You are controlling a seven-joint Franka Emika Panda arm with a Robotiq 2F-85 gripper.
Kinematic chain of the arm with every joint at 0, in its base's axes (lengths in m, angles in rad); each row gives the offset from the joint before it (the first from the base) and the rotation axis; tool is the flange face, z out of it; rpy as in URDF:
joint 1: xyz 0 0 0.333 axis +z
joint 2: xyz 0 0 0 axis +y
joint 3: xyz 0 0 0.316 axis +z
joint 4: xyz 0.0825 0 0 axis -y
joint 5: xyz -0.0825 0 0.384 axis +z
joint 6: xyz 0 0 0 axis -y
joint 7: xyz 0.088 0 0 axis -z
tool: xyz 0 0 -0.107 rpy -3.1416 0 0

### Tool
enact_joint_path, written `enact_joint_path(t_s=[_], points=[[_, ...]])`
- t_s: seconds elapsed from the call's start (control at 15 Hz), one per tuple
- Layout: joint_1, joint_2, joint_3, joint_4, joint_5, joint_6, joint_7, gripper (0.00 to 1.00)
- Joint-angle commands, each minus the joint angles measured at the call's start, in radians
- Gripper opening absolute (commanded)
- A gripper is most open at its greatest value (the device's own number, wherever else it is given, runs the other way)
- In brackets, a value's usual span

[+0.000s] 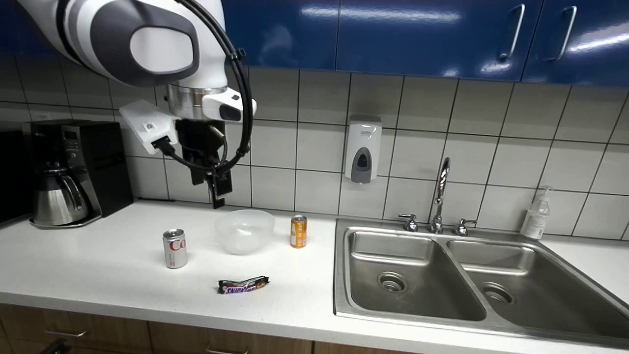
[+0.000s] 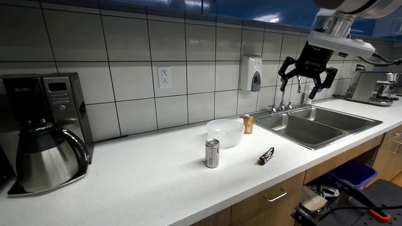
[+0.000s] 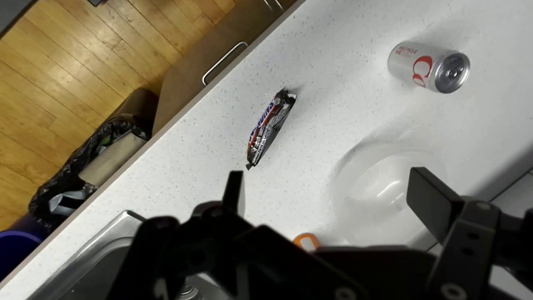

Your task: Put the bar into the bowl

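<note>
Bar [image 1: 243,285]: in front of bowl [image 1: 245,236], lower than gripper [image 2: 297,94]
Bar's long axis: roughly crosswise to line towards bowl
Gripper jaws: wide apart, higher than bowl

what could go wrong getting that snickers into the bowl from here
The bar lies low on the counter, so the open pincer might press into the surface or close above the wrapper.
The silver can and orange can stand near the bowl, so a careless approach could knock one over.
The translucent bowl looks light, so a bump on its rim might shift it.
</note>
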Motion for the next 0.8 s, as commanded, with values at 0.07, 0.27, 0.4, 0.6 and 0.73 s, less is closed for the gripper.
enact_joint_path(t_s=[0.07,0.27,0.4,0.6,0.73], points=[[-0.014,0.115,0.018,0.001,0.070,0.133,0.059,1.00],[-0.005,0.175,0.013,0.000,0.115,0.189,0.065,1.00],[0.000,0.217,0.005,0.008,0.149,0.216,0.060,1.00],[0.004,0.288,-0.001,0.028,0.190,0.242,0.053,1.00],[0.008,0.339,-0.004,0.045,0.219,0.275,0.048,1.00]])
